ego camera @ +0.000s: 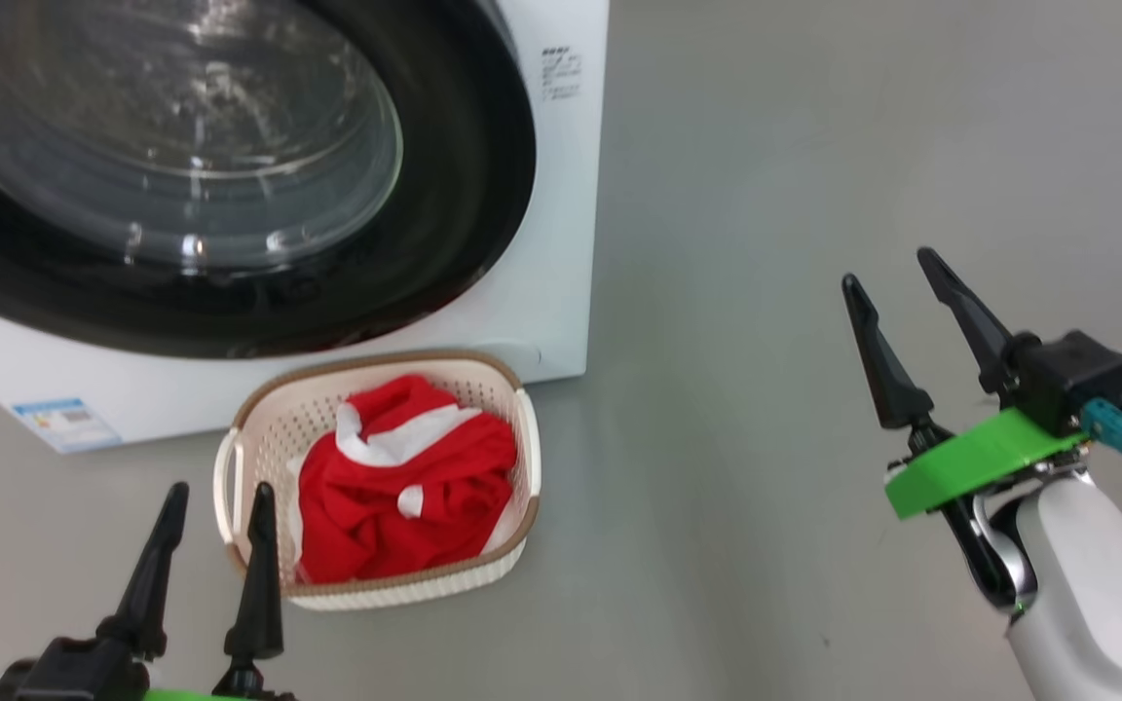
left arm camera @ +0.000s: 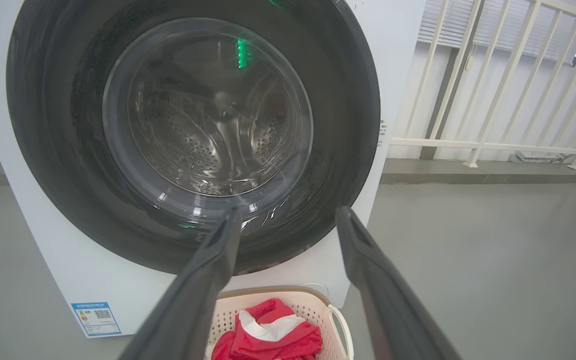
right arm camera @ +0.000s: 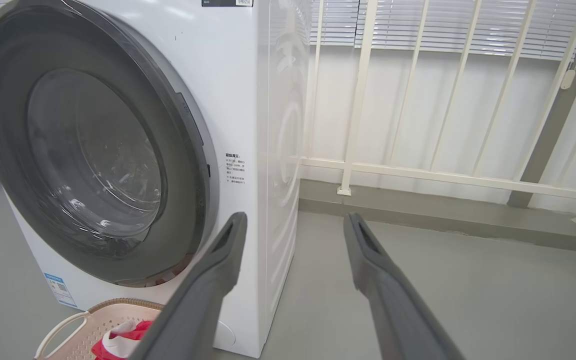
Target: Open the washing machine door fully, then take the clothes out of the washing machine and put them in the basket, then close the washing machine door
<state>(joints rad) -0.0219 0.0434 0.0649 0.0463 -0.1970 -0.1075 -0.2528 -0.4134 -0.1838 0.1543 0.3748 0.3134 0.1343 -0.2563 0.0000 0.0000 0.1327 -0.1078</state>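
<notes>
The washing machine (ego camera: 551,292) (right arm camera: 238,100) stands white at the upper left, and its black-rimmed door (ego camera: 230,175) (left arm camera: 193,125) (right arm camera: 93,150) lies shut against the front, bare steel drum showing through the glass. On the floor before it, the cream basket (ego camera: 522,458) (left arm camera: 335,320) (right arm camera: 68,330) holds the red clothes (ego camera: 405,487) (left arm camera: 273,335) (right arm camera: 123,340) with white trim. My left gripper (ego camera: 217,497) (left arm camera: 288,215) hangs open beside the basket's left handle, nothing between its fingers. My right gripper (ego camera: 887,268) (right arm camera: 293,220) is open and empty over the floor, far right of the machine.
Grey floor (ego camera: 766,195) spreads to the right of the machine. A white railing (right arm camera: 418,170) and a wall with blinds stand behind it. A blue label (ego camera: 64,421) sits low on the machine's front.
</notes>
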